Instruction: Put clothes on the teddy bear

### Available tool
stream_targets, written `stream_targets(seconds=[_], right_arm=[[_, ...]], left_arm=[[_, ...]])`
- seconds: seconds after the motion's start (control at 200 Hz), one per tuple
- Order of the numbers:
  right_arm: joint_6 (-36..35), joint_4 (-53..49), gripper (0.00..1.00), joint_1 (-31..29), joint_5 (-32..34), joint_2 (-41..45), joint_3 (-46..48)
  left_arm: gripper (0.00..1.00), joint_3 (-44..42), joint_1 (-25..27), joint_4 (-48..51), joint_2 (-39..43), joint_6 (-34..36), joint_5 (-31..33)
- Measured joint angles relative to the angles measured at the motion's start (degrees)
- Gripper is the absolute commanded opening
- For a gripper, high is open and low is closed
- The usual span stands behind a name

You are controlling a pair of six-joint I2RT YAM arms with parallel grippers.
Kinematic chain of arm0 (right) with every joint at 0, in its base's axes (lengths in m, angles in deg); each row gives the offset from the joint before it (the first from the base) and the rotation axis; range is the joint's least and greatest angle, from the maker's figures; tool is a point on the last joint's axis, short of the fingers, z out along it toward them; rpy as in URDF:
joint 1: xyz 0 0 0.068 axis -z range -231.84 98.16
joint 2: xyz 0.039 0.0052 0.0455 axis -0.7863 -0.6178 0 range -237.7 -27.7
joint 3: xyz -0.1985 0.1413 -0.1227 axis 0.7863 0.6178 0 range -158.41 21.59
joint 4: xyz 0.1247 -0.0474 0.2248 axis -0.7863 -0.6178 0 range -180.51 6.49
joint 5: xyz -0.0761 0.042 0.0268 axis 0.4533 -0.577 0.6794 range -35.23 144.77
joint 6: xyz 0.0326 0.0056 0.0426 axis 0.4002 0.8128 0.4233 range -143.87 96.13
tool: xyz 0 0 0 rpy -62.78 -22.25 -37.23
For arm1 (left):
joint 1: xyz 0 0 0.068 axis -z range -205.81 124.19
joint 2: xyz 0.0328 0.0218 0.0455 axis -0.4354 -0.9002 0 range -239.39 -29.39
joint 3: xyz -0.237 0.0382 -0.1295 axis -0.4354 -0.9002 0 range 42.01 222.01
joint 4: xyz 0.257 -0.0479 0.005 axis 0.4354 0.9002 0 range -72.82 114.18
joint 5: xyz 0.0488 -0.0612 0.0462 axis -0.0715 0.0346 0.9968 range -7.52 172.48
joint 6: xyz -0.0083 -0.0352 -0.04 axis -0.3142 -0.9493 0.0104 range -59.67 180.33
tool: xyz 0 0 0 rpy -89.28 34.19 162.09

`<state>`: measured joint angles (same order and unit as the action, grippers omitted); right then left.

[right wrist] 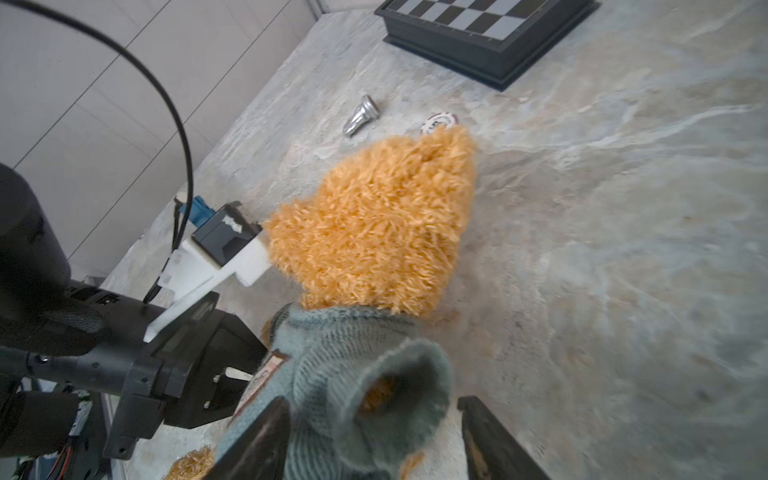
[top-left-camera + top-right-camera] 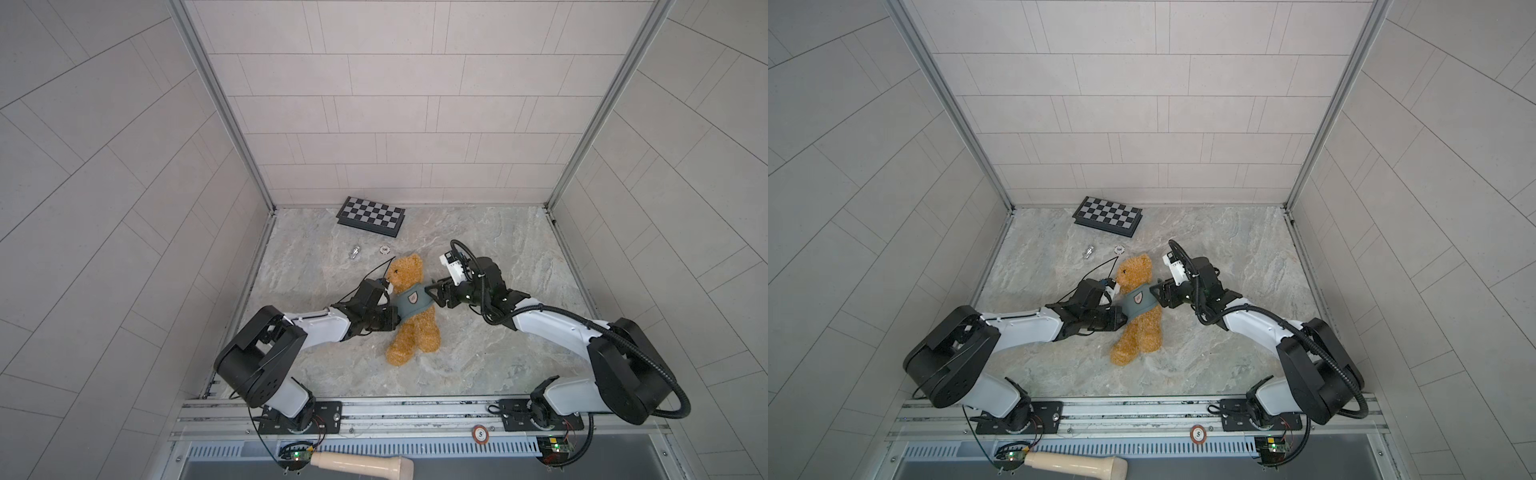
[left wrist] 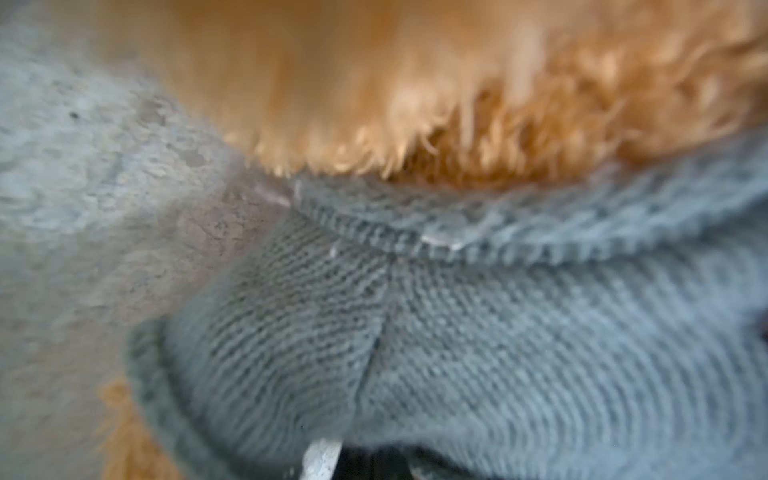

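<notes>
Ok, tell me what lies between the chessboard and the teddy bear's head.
A poker chip, close to the teddy bear, by its ear; both top views show it.

The teddy bear lies face-up (grey-green sweater on torso).

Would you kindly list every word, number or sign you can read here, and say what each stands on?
"S", possibly a dollar sign: round disc on the front rail.
Too small to read: print on the chip near the teddy bear.
Blurred, unreadable: badge on its grey sweater.
</notes>
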<state>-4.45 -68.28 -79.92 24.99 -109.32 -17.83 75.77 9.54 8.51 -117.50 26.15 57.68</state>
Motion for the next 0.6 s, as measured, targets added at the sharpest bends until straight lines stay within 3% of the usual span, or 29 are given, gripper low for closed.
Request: stream_targets(seconds=[0.04,0.095,0.285,0.456,0.601], right_arm=[[0.31,1.14,0.4,0.02,-1.4,-1.4,-0.04],[0.63,2.36,0.39,0.09,-3.08,-3.04,-0.17],[-0.17,3.72,0.49,-1.27,-5.6,-4.07,-0.74],[-4.0,-1.6,0.54,-7.8,-0.07,-1.07,-1.42],[-5.25,-5.86,0.53,-14.23,7.54,2.6,-1.33]], left_arm=[[0.0,0.11,-0.13,0.02,-0.15,0.22,-0.02],[0.0,0.17,-0.24,0.02,-0.35,0.39,-0.02],[0.0,0.22,-0.57,0.02,-0.9,0.39,-0.17],[0.0,1.05,-1.7,0.72,-2.05,0.63,-0.92],[0.0,2.75,-3.39,2.56,-2.54,1.29,-1.77]])
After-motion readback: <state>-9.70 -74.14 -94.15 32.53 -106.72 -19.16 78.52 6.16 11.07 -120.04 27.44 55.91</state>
